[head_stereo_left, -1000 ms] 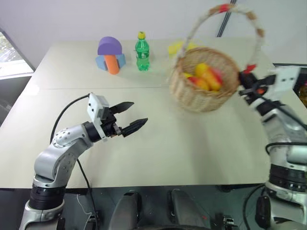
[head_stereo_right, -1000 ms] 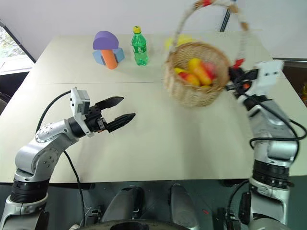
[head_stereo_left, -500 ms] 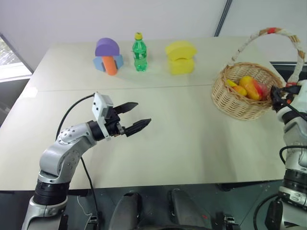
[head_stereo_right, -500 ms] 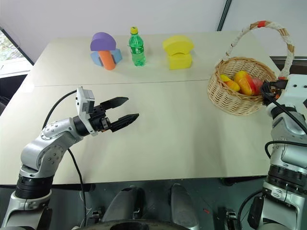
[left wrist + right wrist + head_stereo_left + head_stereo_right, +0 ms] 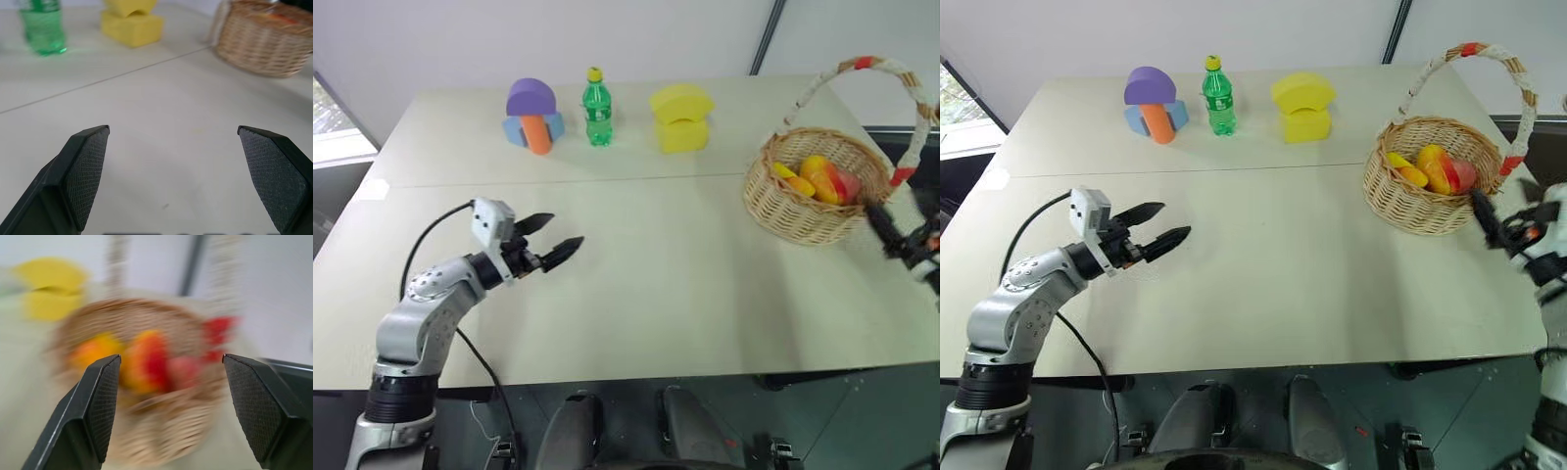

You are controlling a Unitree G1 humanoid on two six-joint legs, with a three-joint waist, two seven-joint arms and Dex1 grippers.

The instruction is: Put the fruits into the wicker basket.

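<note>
At the near left of the pale matte table (image 5: 1263,284), the left gripper (image 5: 1163,223) hovers well above the surface with jaws spread wide, nothing between them; its ribbed black pads (image 5: 90,166) frame bare tabletop in the left wrist view. Near right edge: the right gripper (image 5: 1503,217) sits just beside the basket, apart from it, jaws open, holding nothing; its pads (image 5: 100,406) point at the basket's contents.

Step in hand (est.): task appears complete or nearly so. No loose fruit visible on the table. Both grippers free. Next move, if any: confirm nothing is left out, then keep both arms clear of the basket w/o bumping the rim or handle.

Mid-distance, right side: the round tan woven wicker basket (image 5: 1400,201), coarse weave, stands upright on the table; tall arched handle wrapped in white w/ red bands. Inside: smooth glossy toy fruits, the oval yellow-orange mango with red blush (image 5: 1433,168) and the rounded pink-red peach (image 5: 1463,174) touching it. A smaller yellow-orange piece lies at the inner left wall; type unclear.

Far edge, left to right: purple half-round foam block over blue and orange foam pieces (image 5: 1152,103); green translucent plastic bottle w/ yellow cap (image 5: 1218,96); yellow foam block stack (image 5: 1303,106), soft matte, arched top. All well apart from the basket.
</note>
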